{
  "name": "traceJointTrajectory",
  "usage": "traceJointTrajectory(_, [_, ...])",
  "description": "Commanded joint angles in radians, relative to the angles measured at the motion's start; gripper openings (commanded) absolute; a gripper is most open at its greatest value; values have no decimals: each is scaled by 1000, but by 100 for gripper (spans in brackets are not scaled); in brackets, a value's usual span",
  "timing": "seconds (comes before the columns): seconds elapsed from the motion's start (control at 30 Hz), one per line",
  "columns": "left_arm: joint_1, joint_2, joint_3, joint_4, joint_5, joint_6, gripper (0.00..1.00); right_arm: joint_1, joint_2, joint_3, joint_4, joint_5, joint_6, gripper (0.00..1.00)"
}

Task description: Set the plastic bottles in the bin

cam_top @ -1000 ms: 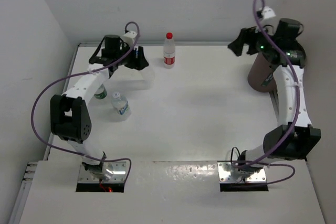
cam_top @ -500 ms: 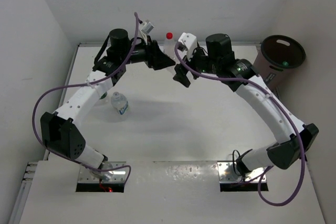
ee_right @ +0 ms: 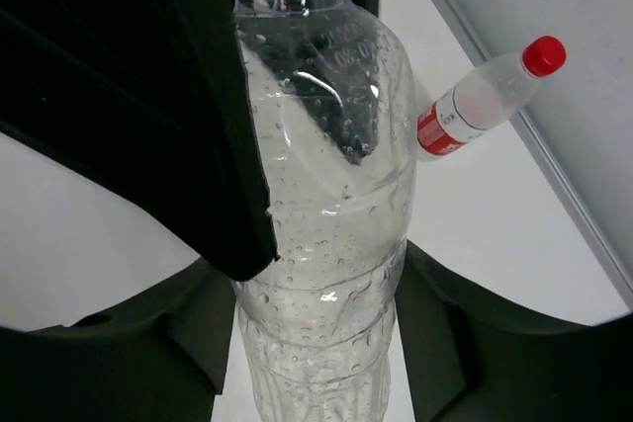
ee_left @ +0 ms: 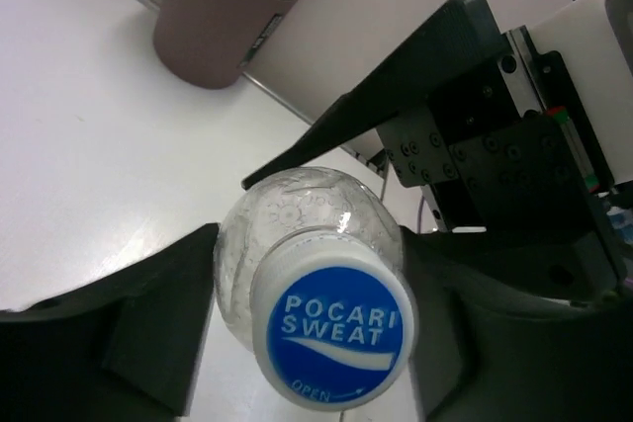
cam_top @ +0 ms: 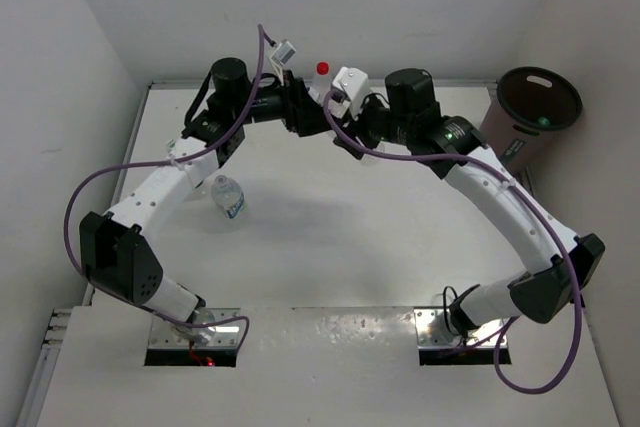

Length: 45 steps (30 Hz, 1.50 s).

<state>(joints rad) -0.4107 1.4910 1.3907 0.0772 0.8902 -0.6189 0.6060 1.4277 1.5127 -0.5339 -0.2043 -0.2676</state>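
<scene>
Bottle-sorting task at an early-to-middle stage, shown during what appears to be a hand-over between the two arms. The bin (cam_top: 503,135) stands at the far right corner of the table (cam_top: 400,237); a small green patch shows in its dark inside, too small to identify, so how many bottles are already in cannot be told. At least three bottles are outside it. A blue-capped bottle (ee_left: 316,284) is held in the air between the two arms, over the far middle of the table and well apart from the bin. A red-capped bottle (ee_right: 482,98) is at the far edge by the wall, just behind the meeting grippers. A third clear bottle (cam_top: 229,197) rests on the table beside the left arm. The left gripper (cam_top: 300,112) is wide open and still opening around the blue-capped bottle, its fingers (ee_left: 148,333) on either side of the shoulder just below the cap. The right gripper (cam_top: 345,132) straddles the lower body of the same bottle. Its fingers (ee_right: 450,343) sit close on either side, seemingly at the surface, but whether they are clamping cannot be told. Judged from this arrangement, the step in hand is passing the bottle to the right arm, which is nearer the bin. The full release by the left gripper, the carry to the bin and the remaining bottles are all left to do.
</scene>
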Motion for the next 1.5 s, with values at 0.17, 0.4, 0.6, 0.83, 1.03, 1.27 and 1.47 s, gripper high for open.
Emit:
traceJointTrajectory(0.17, [145,-17,62,-39,-43,-13,100,-211,-93,-58,93,29,40,32])
traceJointTrajectory(0.4, [243,70,205,-91,-127,148,100,-716,-118,-48,285,-56,209,29])
traceJointTrajectory(0.6, [167,135,194,-91,-288,270,100,-1073,0,29,523,-75,438,29])
traceJointTrajectory(0.83, [130,232,214,-61,-441,386,100,-1115,91,27,666,123,484,29])
traceJointTrajectory(1.03, [98,324,261,44,-528,419,100,-1105,177,112,607,219,536,42])
traceJointTrajectory(1.27, [55,492,407,55,-605,479,100,-1071,165,69,620,253,515,82])
traceJointTrajectory(1.47, [19,623,520,68,-709,548,100,-1071,123,60,594,209,550,85])
